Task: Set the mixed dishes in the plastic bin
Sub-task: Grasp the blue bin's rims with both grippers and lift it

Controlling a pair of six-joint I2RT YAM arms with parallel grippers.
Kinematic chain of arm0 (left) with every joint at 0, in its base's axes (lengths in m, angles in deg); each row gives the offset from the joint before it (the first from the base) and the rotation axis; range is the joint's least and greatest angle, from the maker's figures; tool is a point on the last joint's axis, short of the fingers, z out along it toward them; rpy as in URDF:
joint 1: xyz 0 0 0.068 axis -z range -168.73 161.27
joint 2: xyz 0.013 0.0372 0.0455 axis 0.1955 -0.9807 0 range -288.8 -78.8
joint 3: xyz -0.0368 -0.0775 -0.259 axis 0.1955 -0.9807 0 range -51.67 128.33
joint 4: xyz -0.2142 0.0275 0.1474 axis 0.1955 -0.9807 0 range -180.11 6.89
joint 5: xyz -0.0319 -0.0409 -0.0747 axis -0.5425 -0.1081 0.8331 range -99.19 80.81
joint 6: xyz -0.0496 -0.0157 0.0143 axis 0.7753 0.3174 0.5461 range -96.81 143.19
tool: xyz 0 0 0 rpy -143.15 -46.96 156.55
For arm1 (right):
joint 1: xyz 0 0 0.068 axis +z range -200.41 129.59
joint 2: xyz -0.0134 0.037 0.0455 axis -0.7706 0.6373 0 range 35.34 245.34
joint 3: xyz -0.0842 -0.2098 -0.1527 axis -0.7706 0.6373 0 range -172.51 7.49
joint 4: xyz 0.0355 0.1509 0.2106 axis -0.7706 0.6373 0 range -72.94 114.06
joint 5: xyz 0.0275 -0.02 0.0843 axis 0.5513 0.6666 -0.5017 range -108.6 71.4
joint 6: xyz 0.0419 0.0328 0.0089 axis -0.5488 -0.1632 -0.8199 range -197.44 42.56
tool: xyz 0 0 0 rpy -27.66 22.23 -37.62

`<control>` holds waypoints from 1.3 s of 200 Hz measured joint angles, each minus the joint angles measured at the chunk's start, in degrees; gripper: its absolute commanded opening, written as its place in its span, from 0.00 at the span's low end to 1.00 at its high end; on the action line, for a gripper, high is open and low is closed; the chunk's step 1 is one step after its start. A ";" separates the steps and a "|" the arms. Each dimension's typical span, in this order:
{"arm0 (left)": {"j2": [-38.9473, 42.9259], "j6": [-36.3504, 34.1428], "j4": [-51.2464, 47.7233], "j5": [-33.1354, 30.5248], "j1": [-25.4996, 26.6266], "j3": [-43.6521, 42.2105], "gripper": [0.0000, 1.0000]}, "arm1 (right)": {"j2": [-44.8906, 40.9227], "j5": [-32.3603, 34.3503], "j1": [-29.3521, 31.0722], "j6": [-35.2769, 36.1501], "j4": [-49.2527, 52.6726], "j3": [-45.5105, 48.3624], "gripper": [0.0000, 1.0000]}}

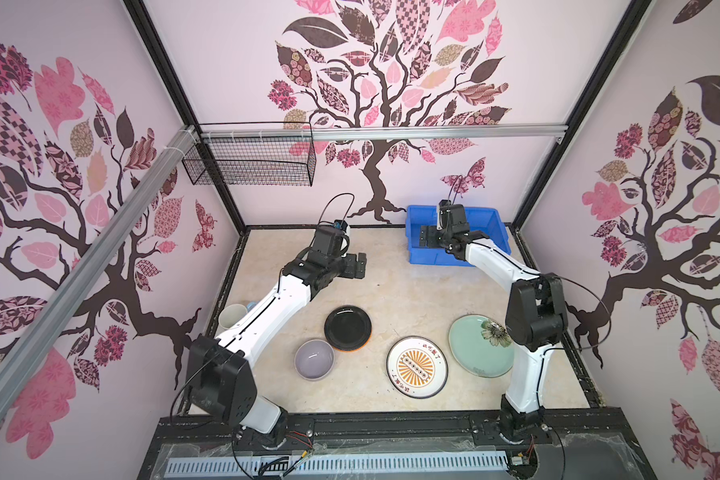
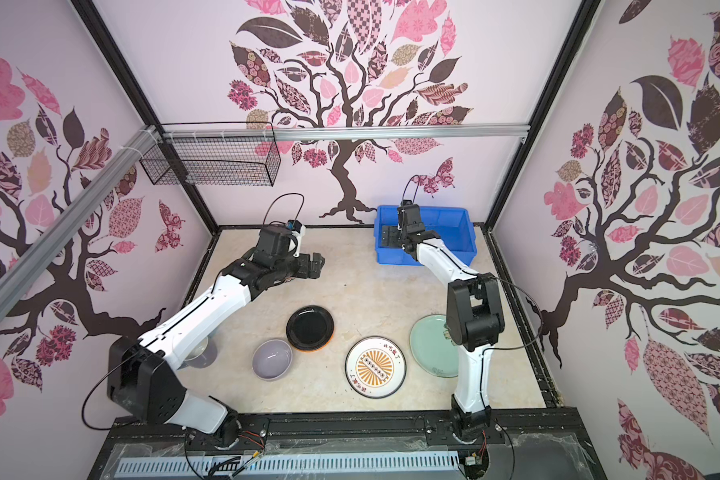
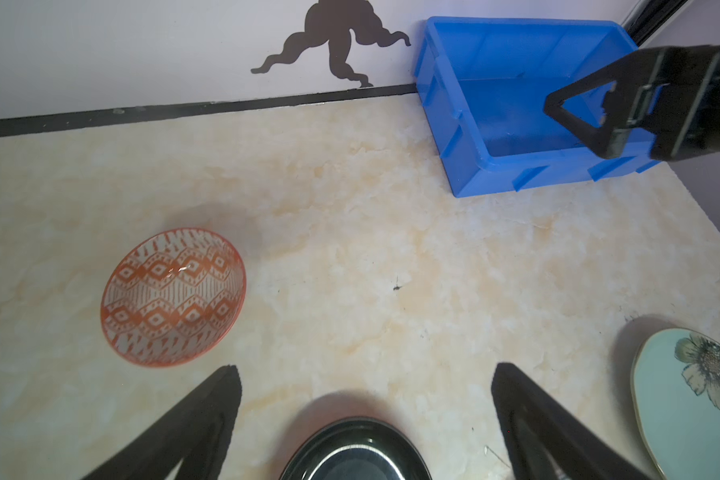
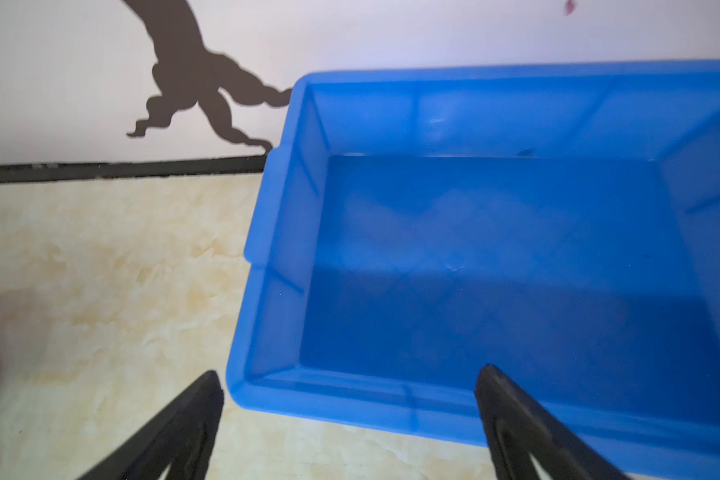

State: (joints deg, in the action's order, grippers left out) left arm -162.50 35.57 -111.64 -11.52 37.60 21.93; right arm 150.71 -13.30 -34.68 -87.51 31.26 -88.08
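- My left gripper (image 3: pixel 364 374) is released: its two black fingers (image 3: pixel 208 415) stand wide apart with table and the black plate's edge showing between them.
- In both top views that left gripper (image 1: pixel 357 266) (image 2: pixel 314 265) hangs left of the frame's centre, above and apart from the black plate (image 1: pixel 348 328) (image 2: pixel 309 328).
- My right gripper (image 4: pixel 350 378) is also spread open and grasps nothing. One finger is over the table, the other over the near rim of the blue bin (image 4: pixel 275 291).
- In both top views the right gripper (image 1: pixel 430 237) (image 2: pixel 388 237) sits at the left end of the blue bin (image 1: pixel 485 224) (image 2: pixel 454 232). The bin stands against the back wall, upper right of centre.
- The left wrist view shows the orange-patterned bowl (image 3: pixel 173 297) upright on the table. In the top views my left arm (image 1: pixel 267 307) covers it.
- The lavender bowl (image 1: pixel 314 358) (image 2: pixel 272 359) sits lower centre, just beside the black plate's lower left edge; I cannot tell whether they touch.
- The sunburst plate (image 1: pixel 417 366) (image 2: pixel 375 367) lies flat to the right of the bowl. The pale green plate (image 1: pixel 476 347) (image 2: pixel 431 345) lies just beyond it, partly under my right arm.
- A pale mug (image 1: pixel 233 316) stands at the table's left edge, half hidden by the left arm.
- A wire basket (image 1: pixel 250 160) hangs on the back rail, upper left.
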 measured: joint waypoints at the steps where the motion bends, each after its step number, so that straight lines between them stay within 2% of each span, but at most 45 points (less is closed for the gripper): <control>1: 0.57 0.02 -0.15 -0.07 0.00 -0.35 0.99 | 0.13 -0.02 0.07 0.00 0.02 -0.07 0.95; 31: 7.91 -0.07 -1.68 -1.77 0.00 -4.46 0.98 | 5.66 -1.36 2.34 0.02 2.21 -4.76 0.90; 63: 9.66 -1.46 -3.63 -5.27 -0.11 -6.21 0.99 | 12.61 0.50 4.70 0.85 4.00 -12.24 0.85; 103: 12.02 -2.89 -6.71 -8.11 -0.96 -8.26 0.99 | 19.43 1.44 6.34 1.33 7.91 -21.18 0.52; 112: 13.25 -2.99 -7.21 -8.37 -0.96 -9.01 0.99 | 20.33 1.05 6.45 0.70 8.76 -22.67 0.50; 124: 14.84 -3.13 -7.61 -8.76 -0.96 -9.94 0.99 | 21.24 0.94 6.78 0.87 10.12 -24.28 0.42; 151: 17.05 -3.04 -8.00 -9.33 -1.20 -11.54 0.99 | 21.99 1.20 7.30 1.05 13.14 -26.32 0.31; 224: 22.18 -0.24 -9.99 -8.90 -4.07 -15.39 0.98 | 21.46 -2.54 14.69 -7.56 17.70 -26.49 0.30; 242: 23.96 0.26 -10.64 -8.55 -4.52 -15.87 0.98 | 20.85 -3.48 17.73 -10.05 18.14 -25.42 0.35; 260: 25.31 0.87 -11.32 -7.89 -4.66 -16.44 0.99 | 20.57 -5.31 21.03 -12.22 18.69 -25.05 0.46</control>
State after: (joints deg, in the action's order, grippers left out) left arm -137.19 36.45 -122.97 -19.41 32.94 5.49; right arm 171.28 -18.61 -13.65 -99.72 49.94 -113.13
